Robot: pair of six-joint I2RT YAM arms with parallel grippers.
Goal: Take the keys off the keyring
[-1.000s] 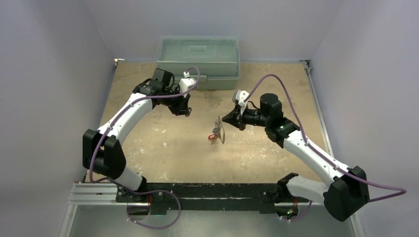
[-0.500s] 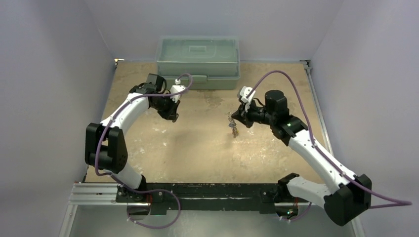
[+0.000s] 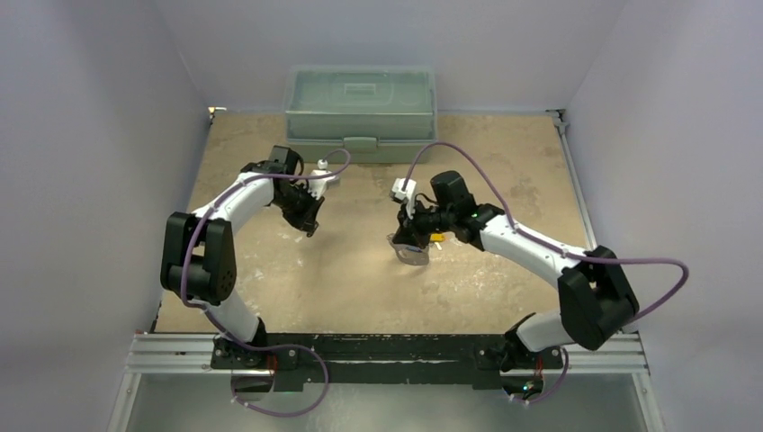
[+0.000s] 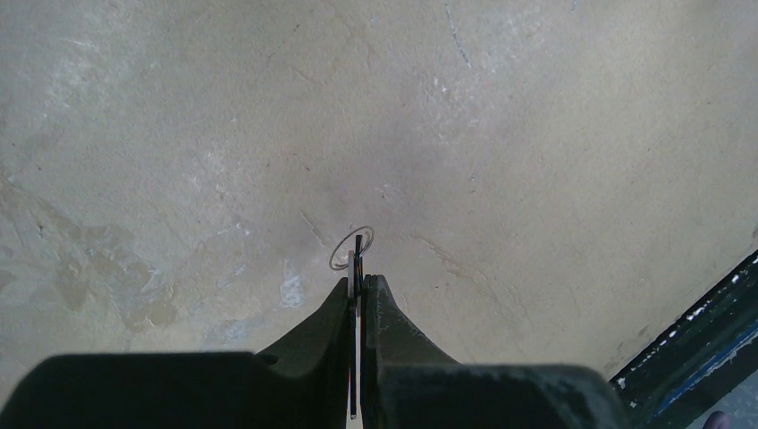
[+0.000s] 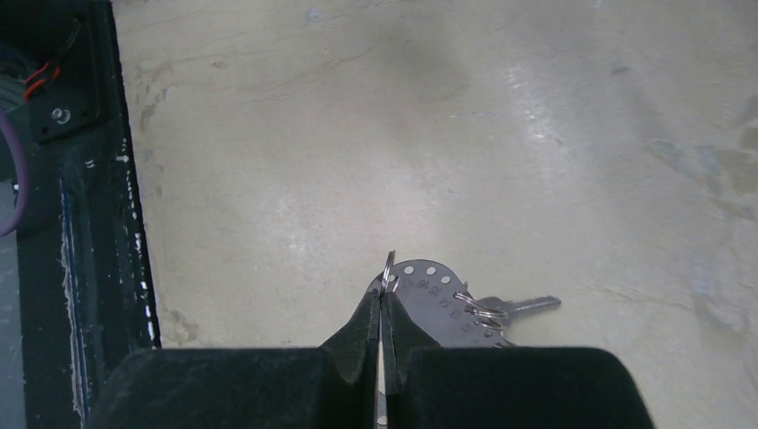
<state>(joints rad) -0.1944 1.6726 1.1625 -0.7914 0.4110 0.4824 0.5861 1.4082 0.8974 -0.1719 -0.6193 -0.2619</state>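
The worn tan table (image 3: 270,297) fills the top view, with a pale green lidded plastic box (image 3: 362,101) at its 12 o'clock edge. The white-and-black left arm (image 3: 236,200) reaches in from 8 o'clock and the right arm (image 3: 531,247) from 4 o'clock.

The left gripper (image 3: 310,225) hangs toward 9 o'clock of the table's middle, well apart from the right one. Its jaws are pressed together on a thin dark flat piece (image 4: 357,259) seen edge-on, which carries a small wire ring (image 4: 351,248). What that piece is cannot be told.

The right gripper (image 3: 408,243) sits just past the table's middle toward 4 o'clock. Its jaws are closed on a thin metal edge of the bunch.

The grey oval metal keyring (image 3: 413,255) lies at this gripper's tips, on its 6 o'clock side in the top view. Whether it touches the table is unclear.

Of the silvery metal keys (image 5: 526,307), one points to 3 o'clock in the right wrist view, joined on by a little split ring (image 5: 478,312). A small yellow tag (image 3: 436,238) shows just beside the gripper at 3 o'clock.
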